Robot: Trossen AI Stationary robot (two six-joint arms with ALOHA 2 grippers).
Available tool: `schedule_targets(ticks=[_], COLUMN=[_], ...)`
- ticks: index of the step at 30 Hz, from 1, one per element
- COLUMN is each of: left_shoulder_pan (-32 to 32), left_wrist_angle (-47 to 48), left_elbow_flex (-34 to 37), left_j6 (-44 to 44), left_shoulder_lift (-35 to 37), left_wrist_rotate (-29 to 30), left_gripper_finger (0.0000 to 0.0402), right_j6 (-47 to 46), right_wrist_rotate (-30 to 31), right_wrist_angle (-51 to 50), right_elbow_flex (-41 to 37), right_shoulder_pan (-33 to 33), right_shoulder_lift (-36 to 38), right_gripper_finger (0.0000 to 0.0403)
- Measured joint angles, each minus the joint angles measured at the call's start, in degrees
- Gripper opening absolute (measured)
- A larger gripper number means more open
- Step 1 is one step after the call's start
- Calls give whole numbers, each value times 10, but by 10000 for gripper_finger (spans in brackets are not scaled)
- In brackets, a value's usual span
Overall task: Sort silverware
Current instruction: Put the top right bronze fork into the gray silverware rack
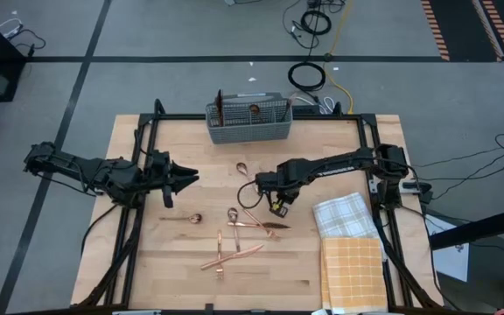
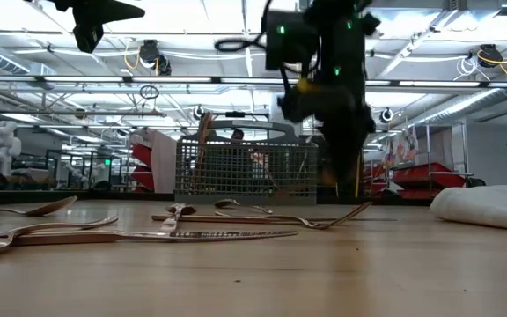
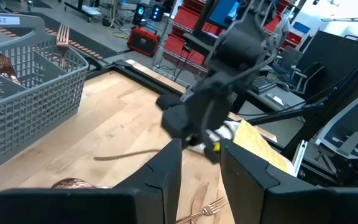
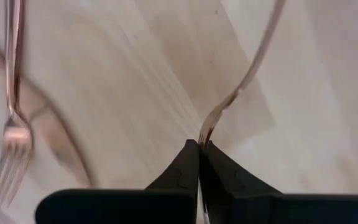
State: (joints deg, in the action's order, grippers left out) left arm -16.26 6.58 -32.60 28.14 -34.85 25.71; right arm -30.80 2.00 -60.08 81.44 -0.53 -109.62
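Observation:
Copper silverware lies on the wooden table: a spoon (image 1: 243, 168), a spoon (image 1: 191, 218), and a loose cluster of forks, knives and a spoon (image 1: 239, 232). The grey mesh caddy (image 1: 248, 122) stands at the far edge with a fork (image 3: 63, 38) and a spoon (image 3: 0, 64) upright inside. My right gripper (image 1: 259, 185) hangs over the table's middle, shut on a fork (image 4: 247, 74). My left gripper (image 1: 191, 175) waits open and empty to its left, pointing at it (image 3: 201, 165). My right gripper pinches the fork between its two fingers at the tine end (image 4: 205, 132). The fingers come from above, pointing down (image 2: 346, 180). The handle (image 3: 129, 154) sticks out roughly level toward the caddy. Whether its far end touches the table I cannot tell.
A white checked cloth (image 1: 344, 213) and an orange checked cloth (image 1: 353, 271) lie at the table's right near corner. Another fork (image 4: 11, 143) rests on the wood close beside the right gripper. Bare wood shows between the caddy and the loose pieces.

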Motion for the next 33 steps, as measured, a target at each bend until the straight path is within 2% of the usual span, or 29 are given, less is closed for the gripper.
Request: schedule_targets(ticks=[5, 8, 11, 12, 15, 17, 21, 23, 27, 30, 33], left_shoulder_pan=[0, 0, 0, 0, 0, 0, 0, 0, 0, 0, 0], left_wrist_angle=[1, 1, 1, 1, 3, 4, 4, 4, 4, 4, 4], left_elbow_flex=[0, 0, 0, 0, 0, 0, 0, 0, 0, 0, 0], left_j6=[0, -1, -1, -1, -1, -1, 0, 0, 0, 0, 0], left_shoulder_lift=[0, 0, 0, 0, 1, 1, 1, 1, 1, 1, 1], left_wrist_rotate=[0, 0, 0, 0, 0, -2, -11, -13, -17, -24, -33], left_gripper_finger=[114, 114, 114, 114, 114, 114, 114, 114, 114, 114, 114], right_j6=[45, 65, 129, 149, 146, 123, 37, 15, 32, 31, 29], right_wrist_rotate=[25, 86, 125, 155, 248, 252, 181, 94, -76, -120, -182], right_wrist_angle=[-184, -306, -284, -290, -297, -285, -287, -269, -253, -302, -277], right_elbow_flex=[125, 217, 269, 290, 331, 343, 354, 353, 353, 353, 353], right_shoulder_pan=[-24, -32, -29, -25, -1, 28, 96, 129, 170, 193, 216], right_shoulder_lift=[0, 1, 29, 33, 38, 41, 46, 44, 44, 44, 47], right_gripper_finger=[0, 0, 0, 0, 0, 0, 0, 0, 0, 0, 0])
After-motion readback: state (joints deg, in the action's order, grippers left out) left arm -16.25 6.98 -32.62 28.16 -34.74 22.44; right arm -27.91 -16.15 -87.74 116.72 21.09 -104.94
